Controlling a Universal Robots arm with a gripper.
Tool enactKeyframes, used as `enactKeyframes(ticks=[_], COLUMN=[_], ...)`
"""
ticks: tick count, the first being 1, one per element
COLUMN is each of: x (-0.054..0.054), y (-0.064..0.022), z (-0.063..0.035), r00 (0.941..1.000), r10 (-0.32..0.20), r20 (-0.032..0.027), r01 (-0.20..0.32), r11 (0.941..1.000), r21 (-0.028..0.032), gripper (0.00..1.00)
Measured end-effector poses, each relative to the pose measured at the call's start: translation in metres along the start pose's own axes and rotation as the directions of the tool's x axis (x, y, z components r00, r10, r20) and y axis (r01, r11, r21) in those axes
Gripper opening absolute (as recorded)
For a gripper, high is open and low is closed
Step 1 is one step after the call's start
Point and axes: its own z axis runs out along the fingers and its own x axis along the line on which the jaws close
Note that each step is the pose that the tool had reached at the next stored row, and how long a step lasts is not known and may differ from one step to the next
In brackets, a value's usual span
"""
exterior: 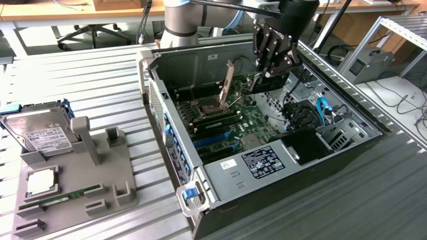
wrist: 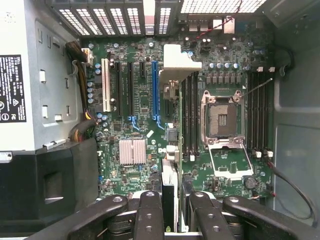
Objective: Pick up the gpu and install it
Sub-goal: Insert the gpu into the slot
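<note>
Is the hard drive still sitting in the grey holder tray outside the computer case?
Yes: in the exterior view the silver hard drive with its white label rests at the far end of the grey holder tray, outside the open computer case.

wooden desk (exterior: 80, 11) along far edge | office chair (exterior: 87, 31) beneath it | slatted metal table (exterior: 100, 75) | grey metal rack (exterior: 400, 30)

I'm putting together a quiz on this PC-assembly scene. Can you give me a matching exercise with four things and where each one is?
Things:
1. gpu
2. hard drive
3. RAM stick
4. blue-edged slot

Places:
A. lying low on the grey holder
B. on the motherboard inside the case
C. in the pincer above the open case
D. at the holder's far end, white label up

Pairs: 1-C, 2-D, 3-A, 4-B
</note>
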Motion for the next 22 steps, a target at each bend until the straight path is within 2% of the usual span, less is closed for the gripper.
enactKeyframes(ticks=[11,19,22], x=[0.0036,0.0071,0.0076], y=[0.0,0.0035,0.0035], z=[0.001,0.0023,0.0038], r00=[1.0,1.0,0.9997], r10=[0.0,0.0,0.024], r20=[0.0,-0.0001,0.0001], r01=[0.0,0.0,-0.024], r11=[1.0,1.0,0.9997], r21=[0.0,0.0,0.0005], gripper=[0.26,0.26,0.26])
